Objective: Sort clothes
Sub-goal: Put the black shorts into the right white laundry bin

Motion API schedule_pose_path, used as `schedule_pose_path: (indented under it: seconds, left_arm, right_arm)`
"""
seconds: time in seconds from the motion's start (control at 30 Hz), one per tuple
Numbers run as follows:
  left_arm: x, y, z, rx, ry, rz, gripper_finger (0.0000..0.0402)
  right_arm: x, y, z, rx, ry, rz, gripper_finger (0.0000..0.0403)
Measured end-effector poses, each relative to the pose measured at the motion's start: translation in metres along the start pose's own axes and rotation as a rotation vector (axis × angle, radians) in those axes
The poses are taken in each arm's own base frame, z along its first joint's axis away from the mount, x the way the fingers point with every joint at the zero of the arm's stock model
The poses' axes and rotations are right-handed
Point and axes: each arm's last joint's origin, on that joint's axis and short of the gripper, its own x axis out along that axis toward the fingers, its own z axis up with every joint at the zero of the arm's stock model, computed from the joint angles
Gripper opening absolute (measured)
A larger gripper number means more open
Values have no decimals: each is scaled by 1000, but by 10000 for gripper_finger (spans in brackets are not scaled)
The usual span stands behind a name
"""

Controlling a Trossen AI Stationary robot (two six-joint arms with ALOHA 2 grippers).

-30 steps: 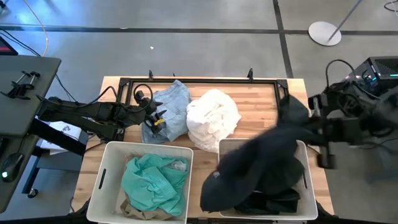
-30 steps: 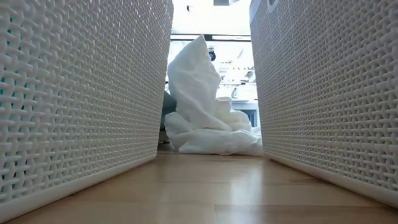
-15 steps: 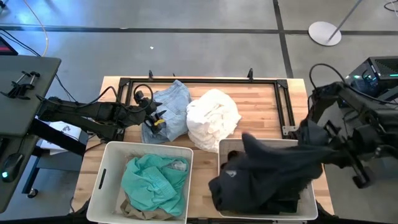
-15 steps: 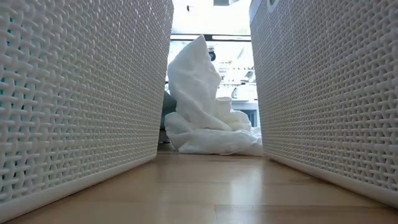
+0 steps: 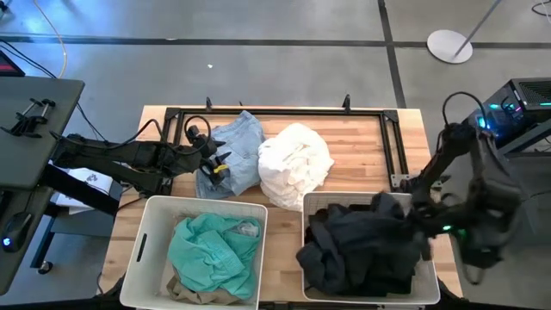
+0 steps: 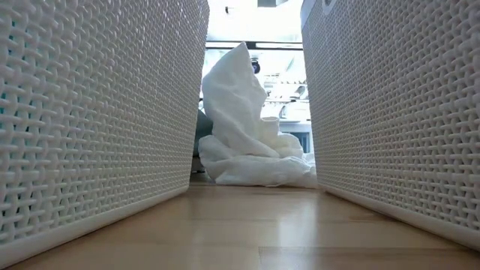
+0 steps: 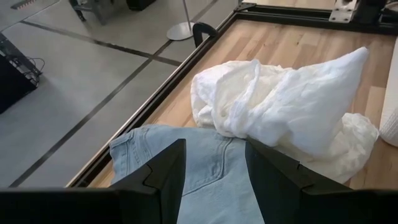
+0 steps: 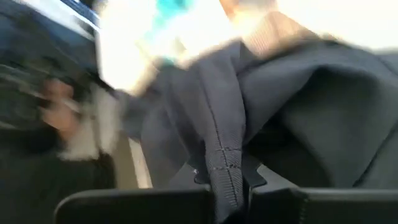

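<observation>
Charcoal garment (image 5: pixel 366 250), crumpled and dark, now lies heaped in the white basket (image 5: pixel 422 284) at the table's (image 5: pixel 362 146) near right corner; a second ago it hung spread above it. The right pincer (image 8: pixel 227 180) stays clamped on a fold of it. The left pincer (image 7: pixel 214 165), half open, rests over the pale blue-grey garment (image 5: pixel 232 155) near the far left edge, beside the white garment (image 5: pixel 295 164). Teal garment (image 5: pixel 211 250) fills the left basket (image 5: pixel 142 258).

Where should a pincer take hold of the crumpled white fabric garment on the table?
Probably at the tall peaked fold of the crumpled white fabric garment, coming straight down from above. In the low view that peak stands well clear of the wooden table, while the lower edges lie spread flat.
</observation>
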Motion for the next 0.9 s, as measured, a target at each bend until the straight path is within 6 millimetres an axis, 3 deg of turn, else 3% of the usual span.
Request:
schedule_pose_path:
  seconds: [0.13, 0.33, 0.43, 0.6, 0.77, 0.9]
  left_arm:
    - [0, 0, 0, -3, -4, -1, 158]
    - [0, 0, 0, -3, -4, -1, 158]
    - [0, 0, 0, -3, -4, -1, 158]
    - [0, 0, 0, -3, -4, -1, 158]
    - [0, 0, 0, 0, -1, 0, 158]
    - [0, 0, 0, 0, 0, -6, 158]
  right_arm:
    - [39, -4, -15, 114, 209, -105, 0]
    - [103, -8, -33, 181, 318, 6, 0]
    - [141, -23, -36, 220, 359, 15, 0]
    - [197, -70, -38, 243, 413, -93, 0]
    - [228, -105, -40, 313, 517, -127, 1]
    - [234, -110, -37, 279, 530, -123, 26]
